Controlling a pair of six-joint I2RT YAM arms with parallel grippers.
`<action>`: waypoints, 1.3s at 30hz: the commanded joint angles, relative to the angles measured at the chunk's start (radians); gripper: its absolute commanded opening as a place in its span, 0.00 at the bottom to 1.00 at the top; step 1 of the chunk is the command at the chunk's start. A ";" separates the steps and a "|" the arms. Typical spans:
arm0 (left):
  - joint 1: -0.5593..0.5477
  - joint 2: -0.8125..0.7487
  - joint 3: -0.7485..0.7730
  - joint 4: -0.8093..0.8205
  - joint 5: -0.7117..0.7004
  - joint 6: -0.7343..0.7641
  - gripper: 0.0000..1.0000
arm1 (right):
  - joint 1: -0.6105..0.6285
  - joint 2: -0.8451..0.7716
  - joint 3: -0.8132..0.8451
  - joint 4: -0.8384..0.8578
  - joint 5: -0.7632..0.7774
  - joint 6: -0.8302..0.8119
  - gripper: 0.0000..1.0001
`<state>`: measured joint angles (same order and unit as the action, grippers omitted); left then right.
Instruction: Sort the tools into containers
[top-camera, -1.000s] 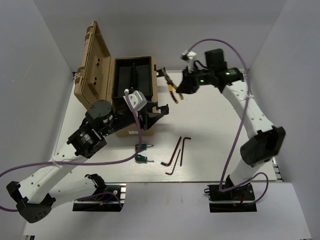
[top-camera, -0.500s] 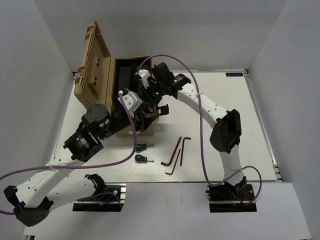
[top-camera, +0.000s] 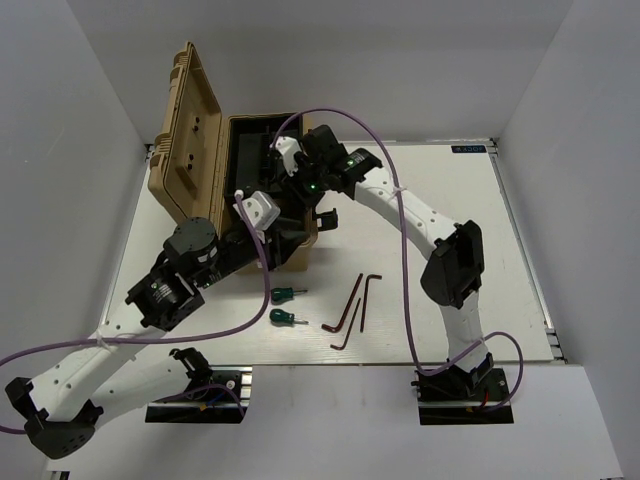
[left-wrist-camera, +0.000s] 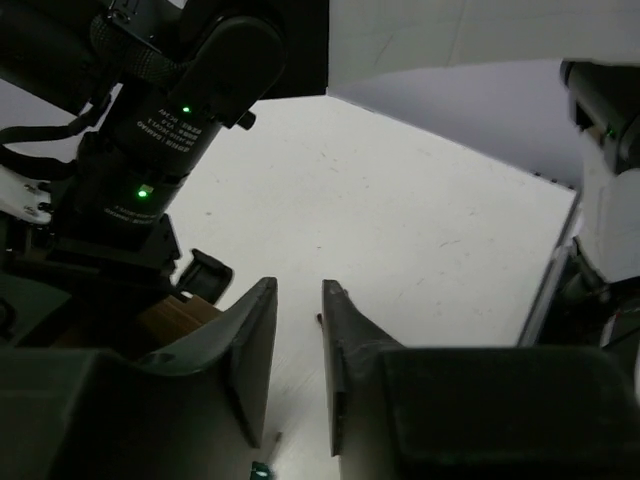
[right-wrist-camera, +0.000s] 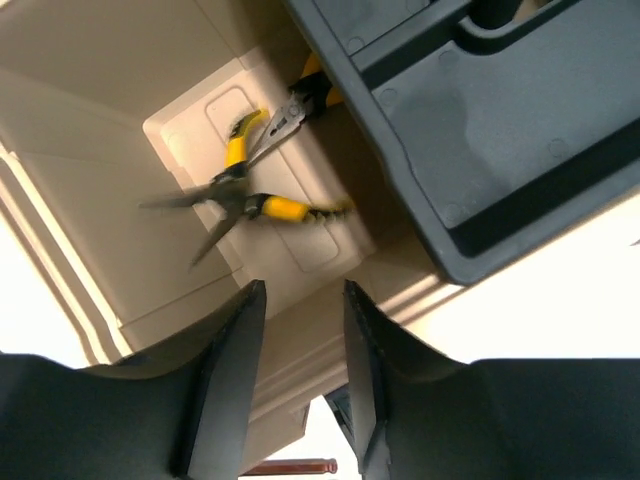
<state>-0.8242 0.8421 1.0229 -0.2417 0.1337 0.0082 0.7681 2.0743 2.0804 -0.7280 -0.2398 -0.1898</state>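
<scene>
White table (top-camera: 440, 200). Tan toolbox (top-camera: 195, 130) open, lid upright. Right gripper (right-wrist-camera: 303, 300) over box interior, jaws spread, empty. Left gripper (left-wrist-camera: 299, 300) beside box front, jaws parted, empty. Blurred pliers (right-wrist-camera: 237, 192), probably 2, on box bottom. 3 hex keys (top-camera: 350, 310) and 2 green screwdrivers (top-camera: 285, 294) lie on table.

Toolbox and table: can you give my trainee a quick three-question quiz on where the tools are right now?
1. True or false: both green-handled screwdrivers lie on the table.
2. The yellow-handled pliers are: A) clamped in a gripper, B) inside the tan toolbox, C) on the table.
3. Fill in: ___ hex keys lie on the table.
Key: 1 true; 2 B; 3 three.
</scene>
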 joint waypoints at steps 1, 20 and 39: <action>-0.004 -0.026 -0.003 -0.022 -0.002 -0.008 0.32 | -0.001 -0.117 0.035 0.019 0.011 0.015 0.39; -0.151 0.748 0.279 -0.309 -0.015 -0.011 0.47 | -0.492 -0.744 -0.928 0.033 0.182 0.036 0.38; -0.205 1.029 0.322 -0.255 -0.229 -0.116 0.41 | -0.628 -0.876 -1.163 0.139 -0.110 0.104 0.06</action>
<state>-1.0252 1.8759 1.3128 -0.5137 -0.0986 -0.0895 0.1543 1.2182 0.9325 -0.6216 -0.2985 -0.0982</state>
